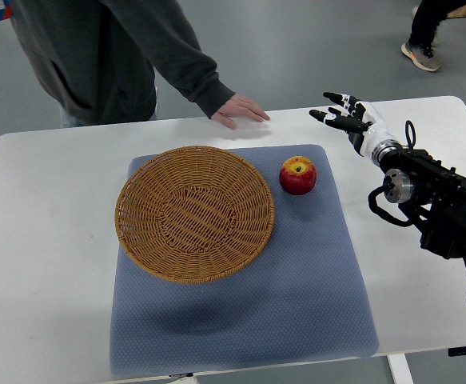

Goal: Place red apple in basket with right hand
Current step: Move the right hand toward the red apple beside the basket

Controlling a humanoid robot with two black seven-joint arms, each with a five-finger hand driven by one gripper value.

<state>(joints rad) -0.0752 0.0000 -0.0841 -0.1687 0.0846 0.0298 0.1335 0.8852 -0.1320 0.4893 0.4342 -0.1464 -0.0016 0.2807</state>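
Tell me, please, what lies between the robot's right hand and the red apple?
Nothing stands between them in the top view: only bare blue mat and white table separate the open right hand from the red apple.

Apple (pixel 297 176) on mat (pixel 312 296), just right of basket (pixel 194 214).
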